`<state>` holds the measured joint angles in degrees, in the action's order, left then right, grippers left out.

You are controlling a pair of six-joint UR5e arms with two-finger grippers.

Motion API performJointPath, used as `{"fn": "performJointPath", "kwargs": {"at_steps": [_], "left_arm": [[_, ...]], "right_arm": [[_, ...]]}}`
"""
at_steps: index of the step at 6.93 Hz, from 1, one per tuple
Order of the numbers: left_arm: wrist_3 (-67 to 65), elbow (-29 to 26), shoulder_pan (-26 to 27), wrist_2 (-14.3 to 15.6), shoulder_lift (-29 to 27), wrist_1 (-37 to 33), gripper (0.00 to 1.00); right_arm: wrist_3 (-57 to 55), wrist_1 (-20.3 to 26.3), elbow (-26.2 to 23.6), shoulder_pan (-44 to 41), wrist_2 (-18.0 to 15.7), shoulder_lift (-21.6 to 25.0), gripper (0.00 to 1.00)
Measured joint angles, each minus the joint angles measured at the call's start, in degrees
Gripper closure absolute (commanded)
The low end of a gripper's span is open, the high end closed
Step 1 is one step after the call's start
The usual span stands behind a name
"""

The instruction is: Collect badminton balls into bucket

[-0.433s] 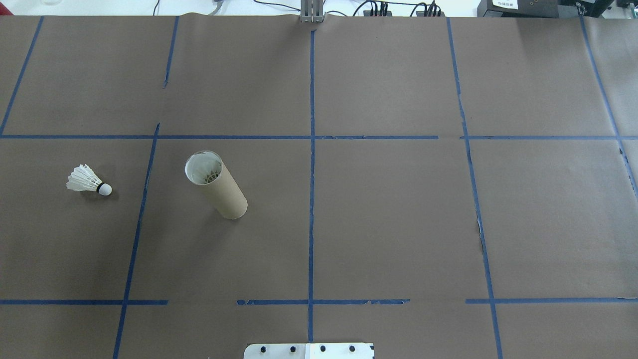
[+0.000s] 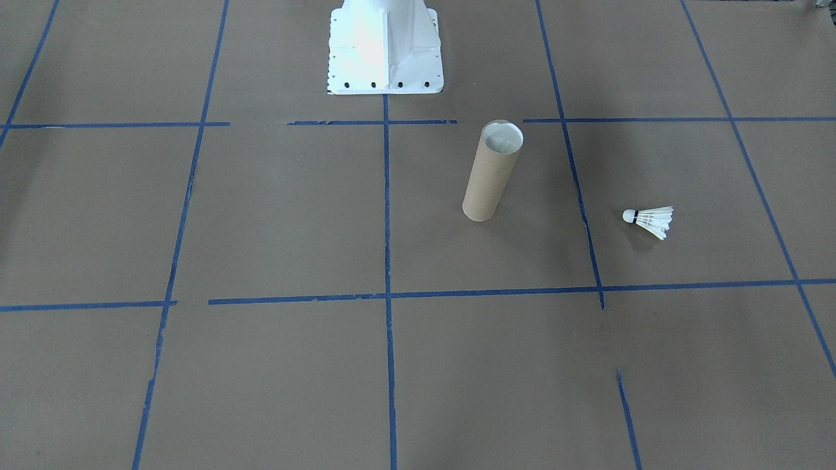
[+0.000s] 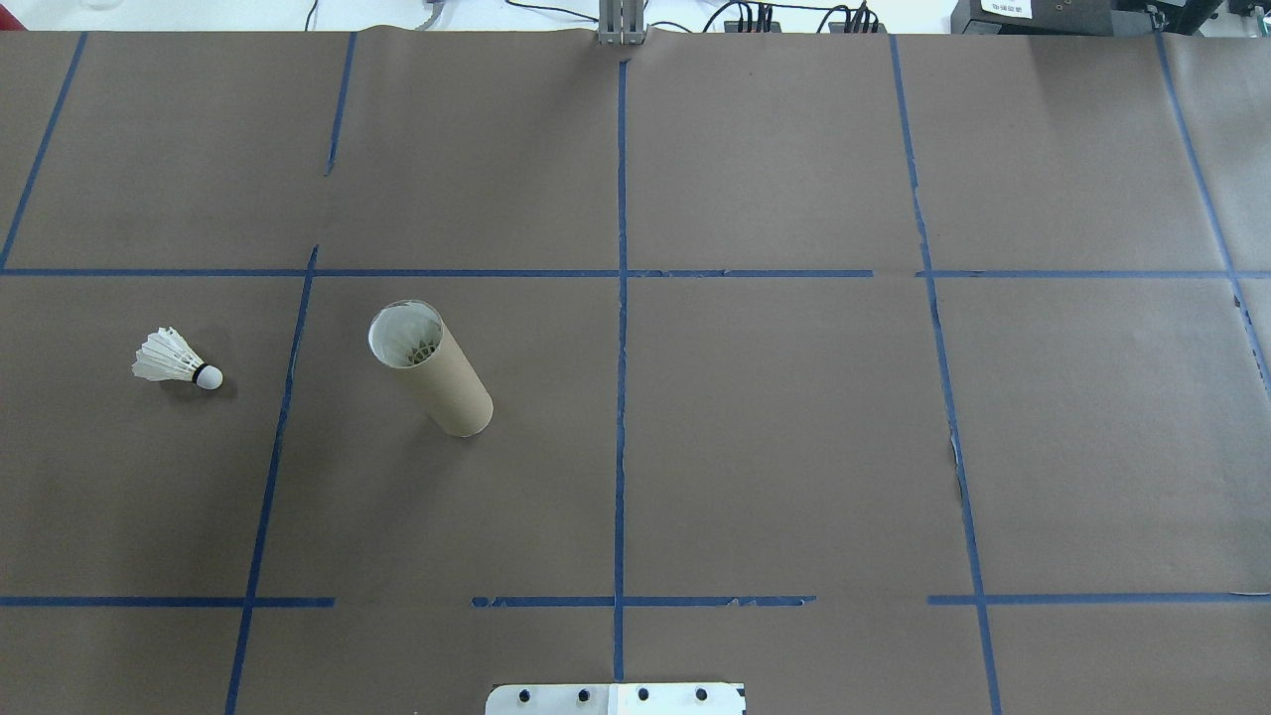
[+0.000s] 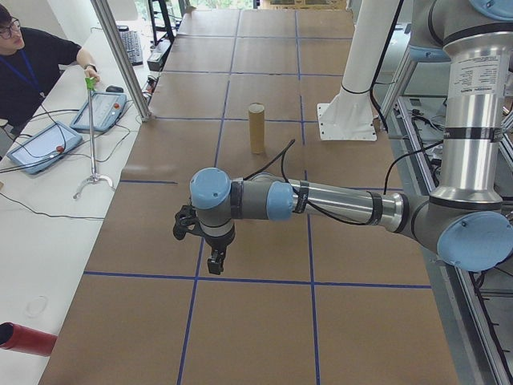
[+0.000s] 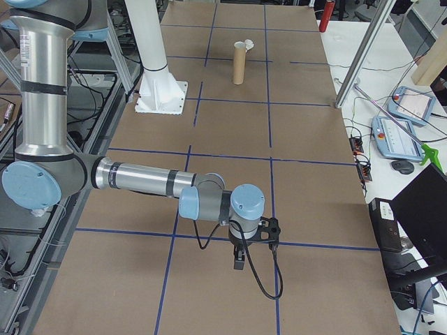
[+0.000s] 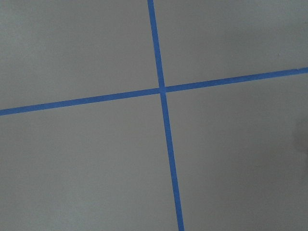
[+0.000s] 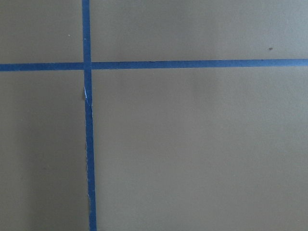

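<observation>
At the left of the overhead view, a shuttlecock lay on its side on the brown paper table, cork tip pointing right, just left of a blue tape line. Well apart to its right stood the tube, upright with its mouth open and a bit of feather showing inside its whitish wall. Further right the paper ran bare but for the tape grid. At the bottom centre sat the white robot base. Neither gripper showed in the overhead or front views. In the left side view the left gripper hung pointing down over the table, near a tape crossing and far from the tube; in the right side view the right gripper hung likewise. Whether either was released or clenched I cannot tell. A person sat at the upper left of the left side view.
</observation>
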<state>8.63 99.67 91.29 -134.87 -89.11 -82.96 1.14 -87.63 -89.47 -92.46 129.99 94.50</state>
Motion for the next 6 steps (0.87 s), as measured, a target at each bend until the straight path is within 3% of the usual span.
{"fn": "performJointPath", "kwargs": {"at_steps": [2, 4, 6], "left_arm": [[-0.2, 0.1, -0.1, 0.3, -2.3, -0.4, 0.00], [-0.6, -3.5, -0.1, 2.5, -7.3, -3.8, 0.00], [-5.4, -8.7, -0.1, 3.3, -7.9, -13.6, 0.00]], "right_arm": [[0.0, 0.0, 0.0, 0.0, 0.0, 0.0, 0.00], [0.0, 0.0, 0.0, 0.0, 0.0, 0.0, 0.00], [0.0, 0.0, 0.0, 0.0, 0.0, 0.0, 0.00]]}}
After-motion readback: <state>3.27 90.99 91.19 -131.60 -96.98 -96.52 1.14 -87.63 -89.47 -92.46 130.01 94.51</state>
